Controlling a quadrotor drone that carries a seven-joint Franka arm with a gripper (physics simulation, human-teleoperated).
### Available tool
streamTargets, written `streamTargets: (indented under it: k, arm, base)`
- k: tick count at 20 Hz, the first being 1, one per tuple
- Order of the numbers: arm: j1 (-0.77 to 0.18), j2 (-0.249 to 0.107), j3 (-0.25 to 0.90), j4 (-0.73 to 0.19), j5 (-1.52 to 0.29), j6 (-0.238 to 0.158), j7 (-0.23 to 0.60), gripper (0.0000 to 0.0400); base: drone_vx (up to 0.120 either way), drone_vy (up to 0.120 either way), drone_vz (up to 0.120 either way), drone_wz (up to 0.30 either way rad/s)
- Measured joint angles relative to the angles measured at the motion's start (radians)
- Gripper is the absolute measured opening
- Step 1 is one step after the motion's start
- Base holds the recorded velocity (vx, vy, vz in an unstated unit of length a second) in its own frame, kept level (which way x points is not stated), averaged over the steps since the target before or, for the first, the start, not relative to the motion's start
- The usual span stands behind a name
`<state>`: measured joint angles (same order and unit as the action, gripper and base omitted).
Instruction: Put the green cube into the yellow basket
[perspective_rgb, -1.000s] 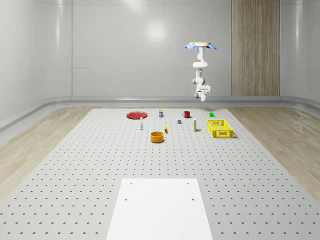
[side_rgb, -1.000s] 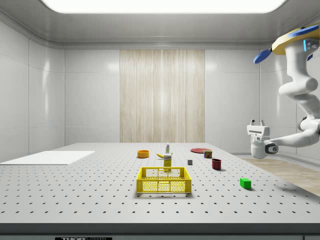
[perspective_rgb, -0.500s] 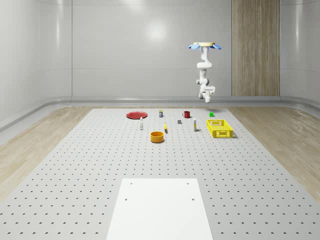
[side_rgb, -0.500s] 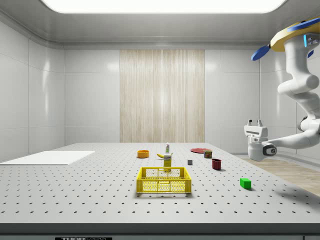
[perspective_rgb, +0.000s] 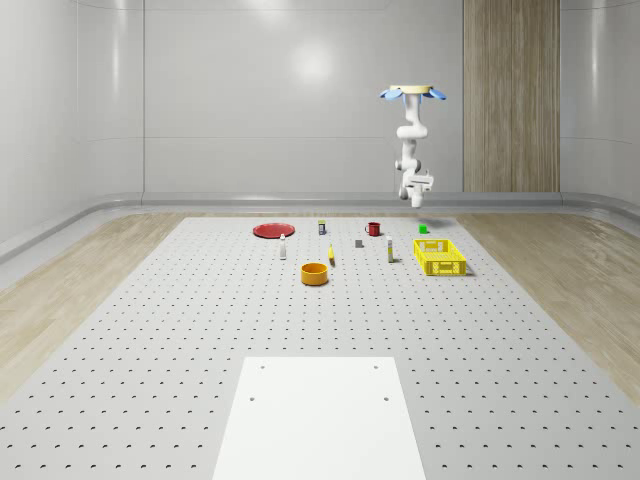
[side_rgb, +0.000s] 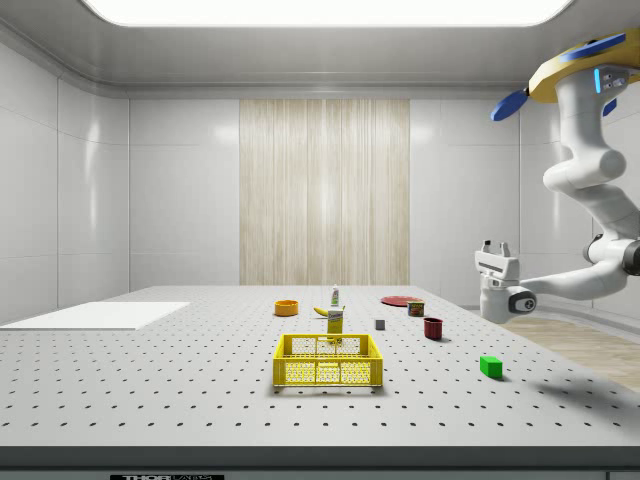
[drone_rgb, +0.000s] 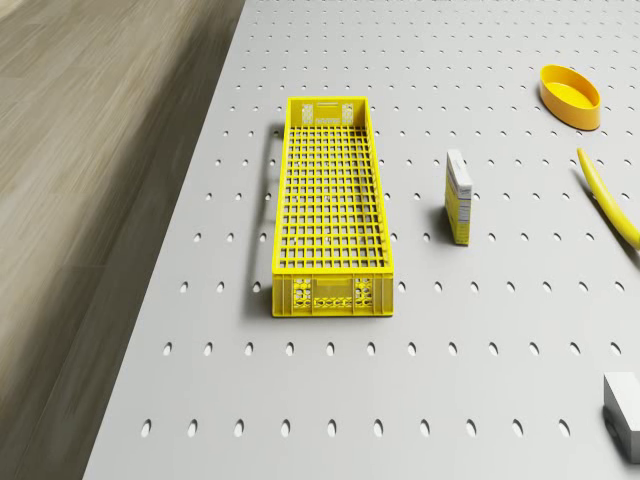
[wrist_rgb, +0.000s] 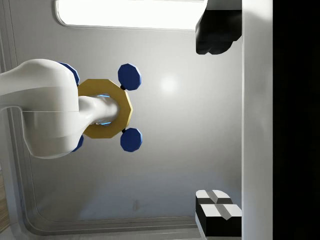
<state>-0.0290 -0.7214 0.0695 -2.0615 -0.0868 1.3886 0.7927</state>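
Note:
The green cube (perspective_rgb: 423, 229) (side_rgb: 490, 366) lies on the perforated table, just behind the far end of the yellow basket (perspective_rgb: 440, 257) (side_rgb: 328, 361) (drone_rgb: 330, 215). The basket holds nothing. The drone (perspective_rgb: 411, 92) (side_rgb: 580, 75) hovers high over that far part of the table. Its arm hangs down and folds back, so my gripper (side_rgb: 493, 246) (perspective_rgb: 420, 183) points up at the ceiling, well above the cube. In the wrist view the gripper (wrist_rgb: 218, 122) stands open with nothing between its fingers, one dark fingertip (wrist_rgb: 217, 32) far from the other.
On the table also stand an orange bowl (perspective_rgb: 315, 273) (drone_rgb: 570, 95), a banana (drone_rgb: 605, 195), a small carton (drone_rgb: 459, 195), a grey block (drone_rgb: 625, 410), a red mug (side_rgb: 433, 328) and a red plate (perspective_rgb: 272, 230). A white sheet (perspective_rgb: 325, 415) lies near the front.
The drone, arm and gripper have drifted toward the side view's left, bringing the gripper over the green cube. The cube and basket have not moved.

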Motion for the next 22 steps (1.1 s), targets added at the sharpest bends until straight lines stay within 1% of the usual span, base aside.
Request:
streamTargets:
  k: [3,6,9,11,14,17,19,22]
  arm:
    - [-0.013,-0.003,0.042,-0.007,-0.059,0.003,0.008,0.04]
    - [-0.035,-0.008,0.111,-0.023,-0.156,0.008,0.021,0.04]
    - [-0.069,-0.018,0.218,-0.062,-0.311,0.015,0.044,0.04]
    - [-0.103,-0.03,0.316,-0.113,-0.456,0.023,0.069,0.04]
    - [-0.175,-0.06,0.497,-0.246,-0.742,0.036,0.13,0.04]
    - [-0.279,-0.102,0.688,-0.438,-1.081,0.036,0.231,0.04]
    - [-0.37,-0.131,0.801,-0.564,-1.301,0.015,0.317,0.04]
    - [-0.531,-0.172,0.934,-0.703,-1.567,-0.046,0.451,0.04]
  base:
    - [0.0,0.0,-0.013,0.0]
    - [0.0,0.0,-0.12,0.0]
    - [0.0,0.0,-0.12,0.0]
    - [0.0,0.0,-0.12,0.0]
    - [0.0,0.0,-0.12,0.0]
    - [0.0,0.0,-0.12,0.0]
    - [0.0,0.0,-0.12,0.0]
    - [0.0,0.0,-0.12,0.0]
